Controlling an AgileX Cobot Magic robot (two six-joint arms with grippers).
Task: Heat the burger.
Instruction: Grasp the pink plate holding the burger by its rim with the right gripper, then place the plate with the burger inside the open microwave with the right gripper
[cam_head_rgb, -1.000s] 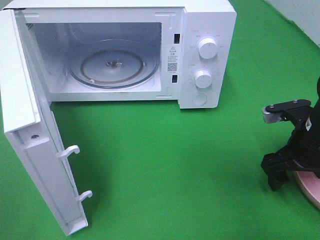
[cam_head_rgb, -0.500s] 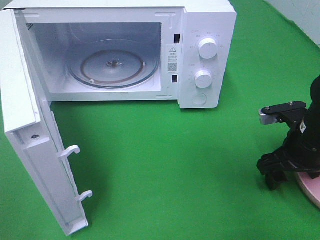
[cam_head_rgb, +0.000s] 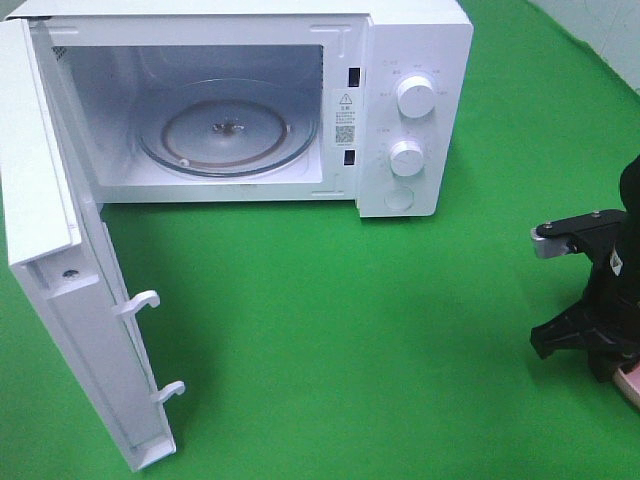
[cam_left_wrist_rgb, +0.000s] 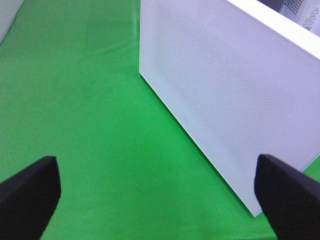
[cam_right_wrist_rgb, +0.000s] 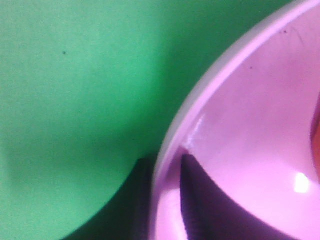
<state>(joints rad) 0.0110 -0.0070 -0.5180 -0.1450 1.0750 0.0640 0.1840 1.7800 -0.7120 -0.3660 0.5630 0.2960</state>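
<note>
In the exterior high view only a sliver of the pink plate (cam_head_rgb: 631, 386) shows at the right edge of the green cloth, and my right gripper (cam_head_rgb: 612, 370) is down on its near rim. The right wrist view shows the glossy pink plate (cam_right_wrist_rgb: 250, 125) up close, with one dark finger (cam_right_wrist_rgb: 141, 200) outside the rim and the other inside, so the gripper (cam_right_wrist_rgb: 162, 167) is shut on the rim. Only a red edge of the burger is in view. My left gripper (cam_left_wrist_rgb: 160, 200) is open, hovering over bare cloth beside the outer face of the microwave door (cam_left_wrist_rgb: 235, 95).
The white microwave (cam_head_rgb: 410, 100) stands at the back, with its glass turntable (cam_head_rgb: 228, 130) bare. Its door (cam_head_rgb: 70, 300) is swung wide open toward the front left, two latch hooks sticking out. Green cloth (cam_head_rgb: 350, 330) lies between the oven and the plate.
My right arm has shifted right and lower, and its jaws have closed on the plate rim. Less of the plate shows at the frame edge. The left gripper is unchanged.
</note>
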